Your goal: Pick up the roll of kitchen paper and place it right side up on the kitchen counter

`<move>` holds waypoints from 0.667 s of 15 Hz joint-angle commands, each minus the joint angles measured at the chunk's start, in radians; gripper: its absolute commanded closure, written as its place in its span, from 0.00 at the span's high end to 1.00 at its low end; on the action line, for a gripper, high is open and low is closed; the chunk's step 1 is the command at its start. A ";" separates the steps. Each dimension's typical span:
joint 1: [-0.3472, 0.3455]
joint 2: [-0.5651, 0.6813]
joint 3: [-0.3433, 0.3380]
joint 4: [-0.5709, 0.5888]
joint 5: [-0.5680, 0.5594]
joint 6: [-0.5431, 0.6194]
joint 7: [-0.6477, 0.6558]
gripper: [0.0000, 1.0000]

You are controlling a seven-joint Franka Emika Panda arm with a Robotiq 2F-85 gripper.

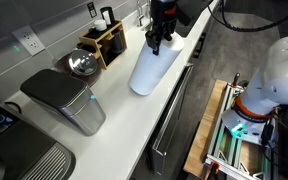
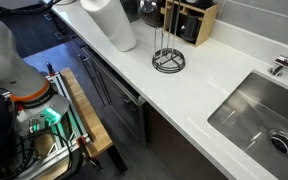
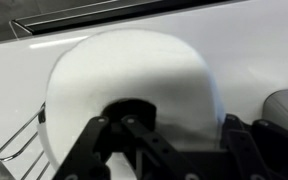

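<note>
Black fingers (image 3: 104, 148) of the pincer (image 1: 160, 36) straddle one side of the wall of the roll of kitchen paper (image 3: 129, 85) in the wrist view, seemingly clamped on its upper end. The roll's long axis runs near vertical but tilted. In an exterior view the top appears to lean away from the grey appliance (image 1: 64, 98), while the base sits at or just above the bench (image 1: 129, 122); I cannot tell whether it touches. Let go at this lean, it would likely topple and roll toward the front edge. Soft paper may also squash and slip in the grip. A wire stand (image 2: 168, 58) nearby could be clipped.
</note>
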 commanded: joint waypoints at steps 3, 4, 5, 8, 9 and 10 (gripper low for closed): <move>0.068 0.082 -0.007 0.070 -0.086 0.002 -0.004 0.84; 0.076 0.086 -0.009 0.079 -0.094 0.003 -0.004 0.91; 0.081 0.087 -0.009 0.087 -0.103 0.003 -0.004 0.99; 0.096 0.082 -0.012 0.100 -0.119 0.015 -0.008 1.00; 0.101 0.073 -0.014 0.101 -0.122 0.022 -0.010 1.00; 0.105 0.067 -0.016 0.102 -0.124 0.029 -0.012 1.00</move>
